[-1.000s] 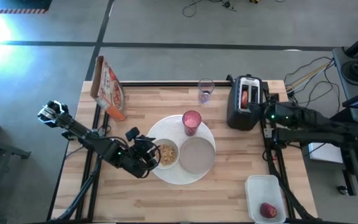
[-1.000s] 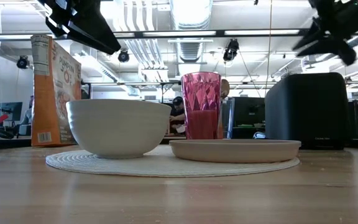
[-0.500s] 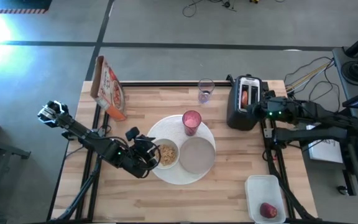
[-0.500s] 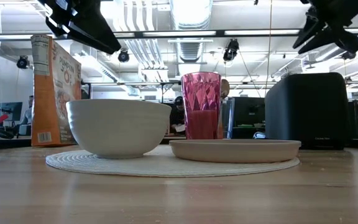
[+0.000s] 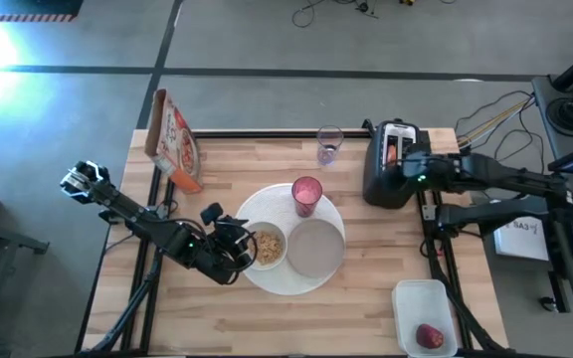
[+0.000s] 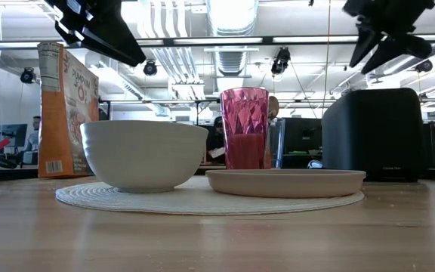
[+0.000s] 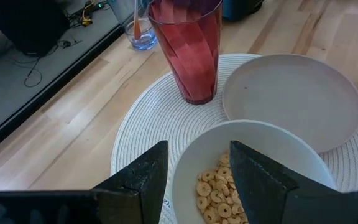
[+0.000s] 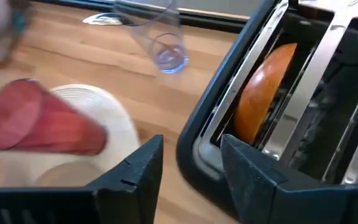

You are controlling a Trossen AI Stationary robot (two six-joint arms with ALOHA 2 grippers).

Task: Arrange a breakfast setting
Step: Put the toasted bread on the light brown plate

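On the large round white placemat (image 5: 267, 280) stand a small white bowl (image 5: 267, 247) of cereal rings, a small grey plate (image 5: 315, 248) and a pink tumbler (image 5: 306, 195). My left gripper (image 7: 197, 152) hovers open above the bowl's near-left rim, clear of it in the low view (image 6: 115, 38). A bagel half (image 8: 263, 93) stands upright in a slot of the black toaster (image 5: 391, 181). My right gripper (image 8: 188, 146) hangs open above the toaster's left side (image 6: 384, 45), slanting down. An orange-handled spoon (image 7: 137, 25) stands in a clear glass (image 5: 328, 146). A red apple (image 5: 429, 336) lies in a white tub.
A cereal box (image 5: 175, 139) stands at the far left of the table. The white tub (image 5: 424, 303) sits at the near right corner. Bare wood lies along the near edge and at the near left.
My right gripper has opened wider and turned, staying nearly in place. The left arm and the things on the table have kept still.
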